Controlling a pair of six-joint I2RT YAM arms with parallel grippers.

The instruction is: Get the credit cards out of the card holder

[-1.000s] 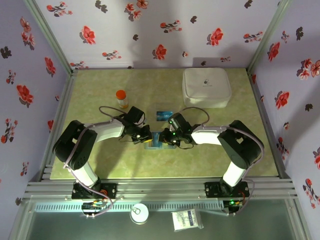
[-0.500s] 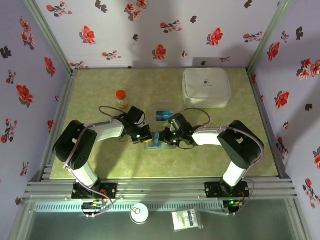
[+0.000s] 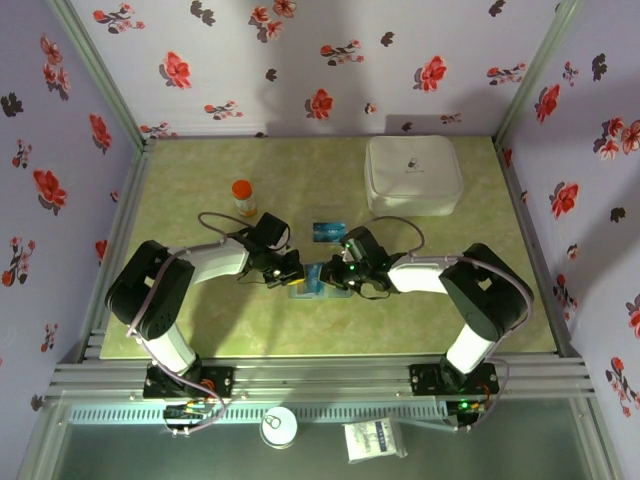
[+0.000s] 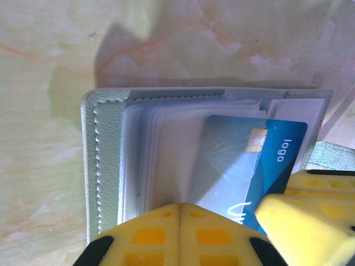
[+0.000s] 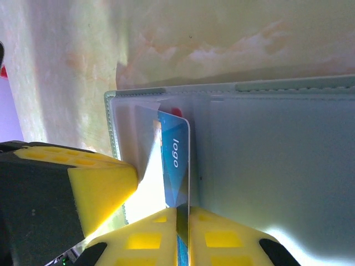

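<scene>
Arms (image 3: 215,260) reach inward, right tool (image 5: 183,216) pinching blue card (image 5: 173,160) (in card holder (image 5: 266,155)).

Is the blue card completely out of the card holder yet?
No, the left wrist view shows much of the blue card under a clear sleeve of the card holder, only its logo end exposed.

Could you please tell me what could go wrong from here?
The right tool grips the blue card by its end alone, so it might slip off. The card lies partly inside a clear sleeve; if it drags, the card holder could lift or slide unless the left tool pins it firmly. The two tools sit very close and might bump.
</scene>
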